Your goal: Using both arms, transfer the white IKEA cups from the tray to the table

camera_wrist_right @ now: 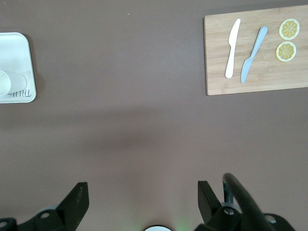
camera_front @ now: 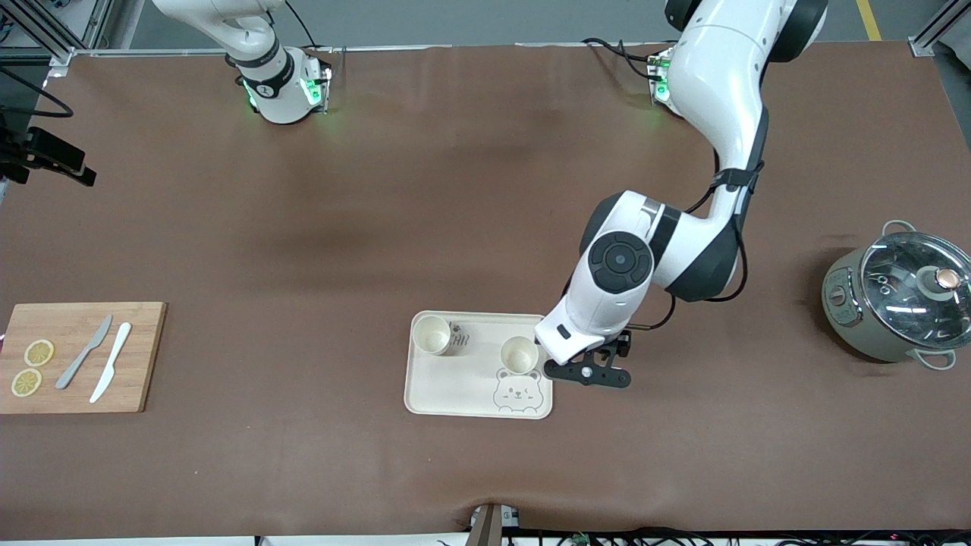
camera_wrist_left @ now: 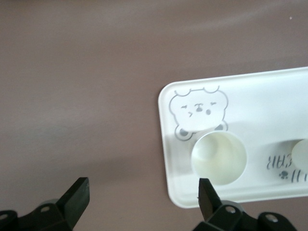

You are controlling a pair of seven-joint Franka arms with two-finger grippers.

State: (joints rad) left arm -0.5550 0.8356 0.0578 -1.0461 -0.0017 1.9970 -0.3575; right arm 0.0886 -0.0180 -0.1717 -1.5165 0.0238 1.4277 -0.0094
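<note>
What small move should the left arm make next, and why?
Probably shift the left gripper sideways over the nearer cup on the tray, then lower. Its fingers are open, but the cup sits off-centre, by one fingertip.

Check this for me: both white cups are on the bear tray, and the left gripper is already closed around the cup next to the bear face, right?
Not quite. Both white cups are on the tray, but the left gripper is open and empty, hanging over the tray's edge beside the cup by the bear face. The left wrist view shows its fingers spread with the cup untouched.
</note>
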